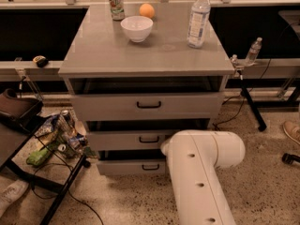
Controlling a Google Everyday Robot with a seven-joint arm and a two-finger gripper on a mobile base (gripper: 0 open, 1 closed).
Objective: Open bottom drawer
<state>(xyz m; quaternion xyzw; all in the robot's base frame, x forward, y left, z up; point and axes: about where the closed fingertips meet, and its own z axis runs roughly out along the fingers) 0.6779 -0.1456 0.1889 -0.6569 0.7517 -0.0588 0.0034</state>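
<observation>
Looking down at the grey cabinet (140,55), I see three drawers in its front. The bottom drawer (124,167) is the lowest one, just above the speckled floor (262,182), and it has the shortest front. Its small black handle (150,167) sits in the middle. A dark gap shows above its front, so it looks pulled out a little. Its right end is hidden behind my big white arm (199,172). The arm comes up from the bottom of the view and bends right in front of the two lower drawers. My gripper is hidden somewhere behind that arm; it is shut, but I cannot tell if it is holding anything. The middle drawer (119,139) and the tall top drawer (187,106) also have dark gaps above them. On top of the cabinet are a white bowl (136,28), an orange (146,10), a can (116,4) and a water bottle (198,18). The orange and the can are near the back edge, behind the bowl. The water bottle stands upright on the right side. To the left of the cabinet is a black stand (65,186) with snack bags (56,135) on the floor behind it.
</observation>
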